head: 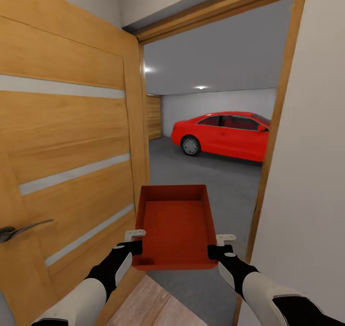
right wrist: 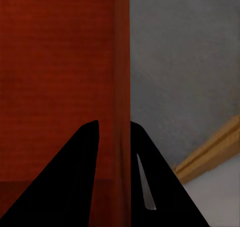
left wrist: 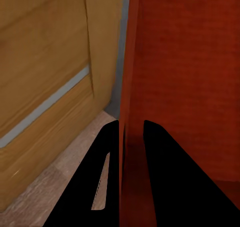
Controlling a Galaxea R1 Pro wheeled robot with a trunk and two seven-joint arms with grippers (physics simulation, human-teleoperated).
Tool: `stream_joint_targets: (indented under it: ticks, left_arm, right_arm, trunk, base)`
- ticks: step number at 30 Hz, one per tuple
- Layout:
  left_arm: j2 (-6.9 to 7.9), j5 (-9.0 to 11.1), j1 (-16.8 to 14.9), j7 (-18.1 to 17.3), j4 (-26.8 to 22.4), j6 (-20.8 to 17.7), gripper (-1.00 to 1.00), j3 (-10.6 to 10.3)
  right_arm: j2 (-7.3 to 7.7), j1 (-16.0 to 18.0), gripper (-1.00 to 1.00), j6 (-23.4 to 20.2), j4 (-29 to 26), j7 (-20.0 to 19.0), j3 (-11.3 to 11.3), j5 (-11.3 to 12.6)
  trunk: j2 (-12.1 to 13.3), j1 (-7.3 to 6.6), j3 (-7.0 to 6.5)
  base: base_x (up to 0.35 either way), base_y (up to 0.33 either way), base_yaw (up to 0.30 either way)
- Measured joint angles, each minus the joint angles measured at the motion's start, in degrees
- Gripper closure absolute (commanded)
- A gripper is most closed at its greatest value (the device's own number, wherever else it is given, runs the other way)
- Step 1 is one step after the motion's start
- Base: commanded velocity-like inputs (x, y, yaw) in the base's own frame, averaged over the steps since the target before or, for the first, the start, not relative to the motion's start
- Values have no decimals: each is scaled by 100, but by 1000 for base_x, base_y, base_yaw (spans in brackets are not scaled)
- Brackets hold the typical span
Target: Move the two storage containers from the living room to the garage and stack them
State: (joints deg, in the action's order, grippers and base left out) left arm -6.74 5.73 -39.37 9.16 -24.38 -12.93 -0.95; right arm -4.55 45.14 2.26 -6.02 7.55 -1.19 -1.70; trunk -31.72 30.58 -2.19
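I hold one orange-red storage container [head: 175,225] level in front of me, in the doorway to the garage. My left gripper [head: 135,242] is shut on its left wall, and my right gripper [head: 218,247] is shut on its right wall. In the left wrist view the black fingers [left wrist: 105,152] pinch the container's red wall [left wrist: 131,87]. The right wrist view shows the same pinch on the container wall [right wrist: 122,77], fingers [right wrist: 85,152] either side. Beyond the doorway lies the garage's dark grey floor [head: 211,173].
An open wooden door [head: 67,139] with a lever handle [head: 19,230] stands close on my left. The door frame post [head: 270,139] and a white wall [head: 311,149] are close on my right. A red car [head: 223,134] is parked in the garage. Wood planks [head: 153,307] lie underfoot.
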Motion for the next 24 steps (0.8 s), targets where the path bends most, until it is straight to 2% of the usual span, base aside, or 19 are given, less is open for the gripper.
stream_joint_targets:
  ticks: [5, 24]
  left_arm:
    - [-1, 9, -1, 2, 6, 1, 100, -1]
    - [-1, 7, -1, 0, 12, 1, 100, 2]
  right_arm:
    - [2, 0, 100, -14, -7, -4, 2, -8]
    - [2, -1, 100, -17, -6, -4, 1, -7]
  trunk:
    - [0, 0, 0]
    - [0, 0, 0]
  base:
    - [229, 192, -166]
    - [226, 187, -247]
